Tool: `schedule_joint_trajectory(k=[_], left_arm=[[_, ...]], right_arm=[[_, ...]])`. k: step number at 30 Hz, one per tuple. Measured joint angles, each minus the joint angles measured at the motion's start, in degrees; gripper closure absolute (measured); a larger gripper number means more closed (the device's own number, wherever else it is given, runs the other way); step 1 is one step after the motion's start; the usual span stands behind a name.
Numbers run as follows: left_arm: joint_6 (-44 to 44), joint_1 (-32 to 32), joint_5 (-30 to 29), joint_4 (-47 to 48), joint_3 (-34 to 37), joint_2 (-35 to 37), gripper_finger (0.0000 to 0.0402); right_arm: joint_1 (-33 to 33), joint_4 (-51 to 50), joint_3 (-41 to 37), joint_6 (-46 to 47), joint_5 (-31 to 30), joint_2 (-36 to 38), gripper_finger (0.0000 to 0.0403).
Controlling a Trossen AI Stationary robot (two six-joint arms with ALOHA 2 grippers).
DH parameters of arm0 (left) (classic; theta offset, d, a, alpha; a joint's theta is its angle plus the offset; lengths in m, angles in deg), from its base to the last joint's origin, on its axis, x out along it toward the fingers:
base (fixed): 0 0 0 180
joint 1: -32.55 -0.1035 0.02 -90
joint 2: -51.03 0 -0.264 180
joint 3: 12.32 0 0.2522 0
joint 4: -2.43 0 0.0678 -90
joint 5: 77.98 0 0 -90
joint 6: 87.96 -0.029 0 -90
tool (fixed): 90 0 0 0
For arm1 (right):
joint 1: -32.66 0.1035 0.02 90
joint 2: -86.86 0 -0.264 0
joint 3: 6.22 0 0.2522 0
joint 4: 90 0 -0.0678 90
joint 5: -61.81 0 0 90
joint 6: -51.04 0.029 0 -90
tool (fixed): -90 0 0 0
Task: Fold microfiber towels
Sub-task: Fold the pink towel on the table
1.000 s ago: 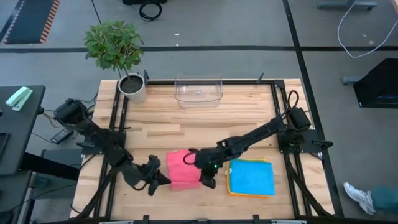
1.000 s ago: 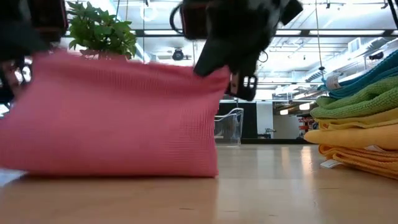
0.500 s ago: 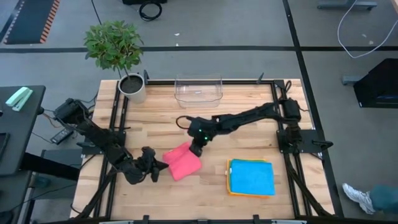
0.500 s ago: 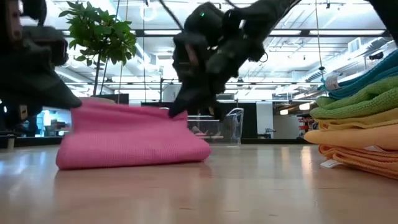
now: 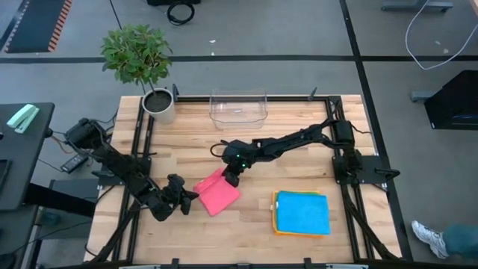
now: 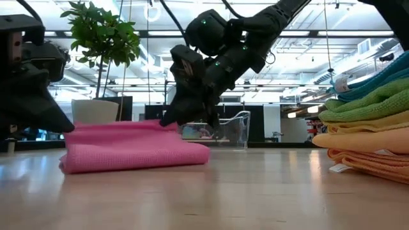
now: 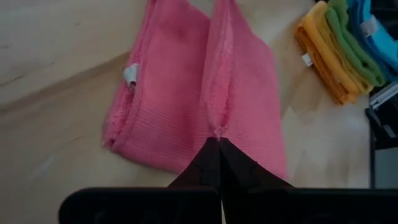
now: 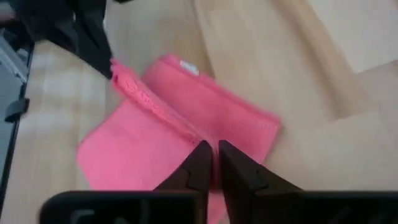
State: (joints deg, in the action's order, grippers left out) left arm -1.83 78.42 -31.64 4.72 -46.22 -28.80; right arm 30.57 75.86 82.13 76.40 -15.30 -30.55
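A pink microfiber towel [image 5: 217,193], folded over on itself, lies partly raised and skewed between the two end effectors, its near edge pinched by the left end effector [image 5: 187,197], while a neat stack of blue, green, yellow and orange towels [image 5: 302,212] sits well apart beyond the right end effector [image 5: 231,178].
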Motion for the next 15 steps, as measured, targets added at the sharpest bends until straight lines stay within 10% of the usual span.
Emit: schedule_joint_trajectory(k=[9, 15], left_arm=[[0.3, 0.0, -0.02, 1.34, -0.02, 0.0, 0.0401], [0.21, 0.04, -1.36, 1.37, -0.11, 0.13, 0.0401]], right_arm=[[-3.52, -7.41, 0.0, 1.83, 1.39, 5.29, 0.0269], [5.73, -11.57, -0.17, 1.25, -2.5, 6.92, 0.0256]])
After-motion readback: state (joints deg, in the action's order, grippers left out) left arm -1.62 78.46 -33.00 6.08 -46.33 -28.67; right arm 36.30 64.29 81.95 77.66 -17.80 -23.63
